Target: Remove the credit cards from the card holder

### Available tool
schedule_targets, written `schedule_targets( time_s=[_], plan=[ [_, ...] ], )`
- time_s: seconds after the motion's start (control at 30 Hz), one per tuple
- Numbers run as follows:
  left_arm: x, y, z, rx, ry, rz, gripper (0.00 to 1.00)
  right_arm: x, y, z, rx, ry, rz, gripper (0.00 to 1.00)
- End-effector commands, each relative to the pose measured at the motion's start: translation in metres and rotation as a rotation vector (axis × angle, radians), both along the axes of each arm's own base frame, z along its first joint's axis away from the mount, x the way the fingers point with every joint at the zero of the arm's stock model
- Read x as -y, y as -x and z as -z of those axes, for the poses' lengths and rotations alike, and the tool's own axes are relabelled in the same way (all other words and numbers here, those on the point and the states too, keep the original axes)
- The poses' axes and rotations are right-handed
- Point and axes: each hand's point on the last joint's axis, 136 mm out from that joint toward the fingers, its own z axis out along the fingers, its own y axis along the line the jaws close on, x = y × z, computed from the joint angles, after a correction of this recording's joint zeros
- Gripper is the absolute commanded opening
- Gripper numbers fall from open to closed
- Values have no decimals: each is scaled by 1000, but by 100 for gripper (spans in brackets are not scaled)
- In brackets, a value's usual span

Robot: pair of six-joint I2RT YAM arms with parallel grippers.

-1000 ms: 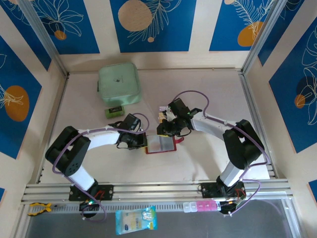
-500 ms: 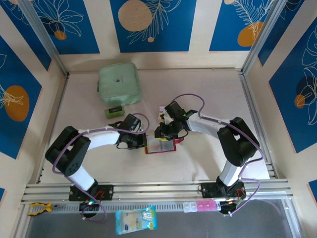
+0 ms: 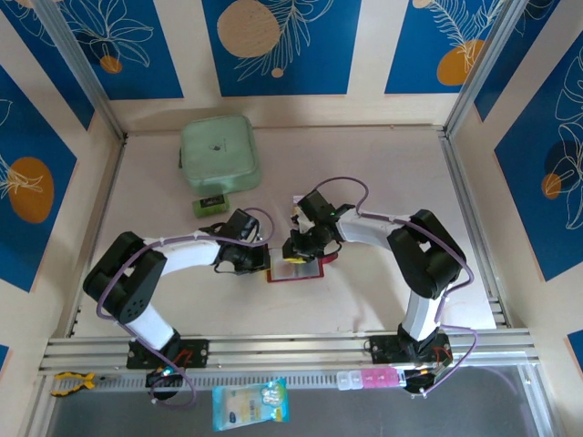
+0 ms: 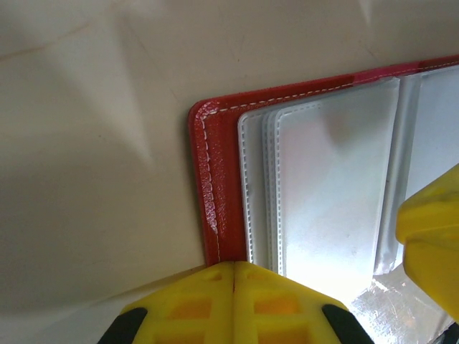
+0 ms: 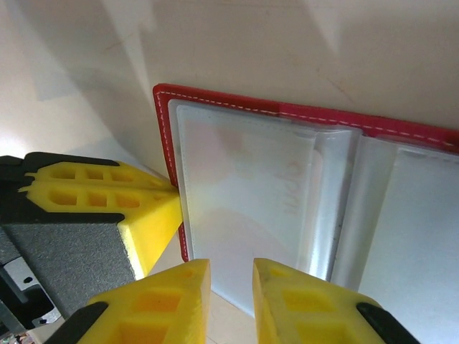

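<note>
The wallet (image 3: pixel 296 269) lies open on the table (image 3: pixel 364 300). My left gripper (image 4: pixel 234 287), clamped shut, pins its edge, I reckon against sliding. My right gripper (image 5: pixel 229 287), jaws narrow, meets the sleeve (image 5: pixel 237 215) holding a card (image 5: pixel 292 192); whether it grips, I cannot tell.

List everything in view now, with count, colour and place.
card holder: 1, dark red, clear sleeves, open mid-table
credit cards: count unclear, whitish-red and tan, just behind the holder, partly hidden
zip case: 1, mint green, far left
small block: 1, green-black, in front of the case
packet: 1, blue-yellow, near ledge, left of centre
small box: 1, pink and clear, near rail by right base
clip-like item: 1, yellow-black, near-left corner
left pincer: 1, yellow, shut, at the holder's left edge
right pincer: 1, yellow, slightly open over the holder's left sleeves
</note>
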Motion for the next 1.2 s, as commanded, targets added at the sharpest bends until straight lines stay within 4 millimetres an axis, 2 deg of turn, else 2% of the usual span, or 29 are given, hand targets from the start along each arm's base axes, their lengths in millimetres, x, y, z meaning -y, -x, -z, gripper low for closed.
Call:
schedule_targets(
  time_s=[0.0, 0.33, 0.7, 1.17],
  plan=[
    [-11, 5, 12, -22, -58, 1, 4, -14, 1, -3, -20, -38, -18, 23],
    [-12, 6, 13, -25, -62, 0, 4, -16, 5, 6, -42, -15, -32, 23],
    [-12, 7, 12, -25, -63, 3, 4, 1, 3, 11, -24, 76, -18, 23],
    [-12, 6, 9, -20, -62, 0, 4, 9, 2, 9, -25, 17, -18, 23]
  ],
)
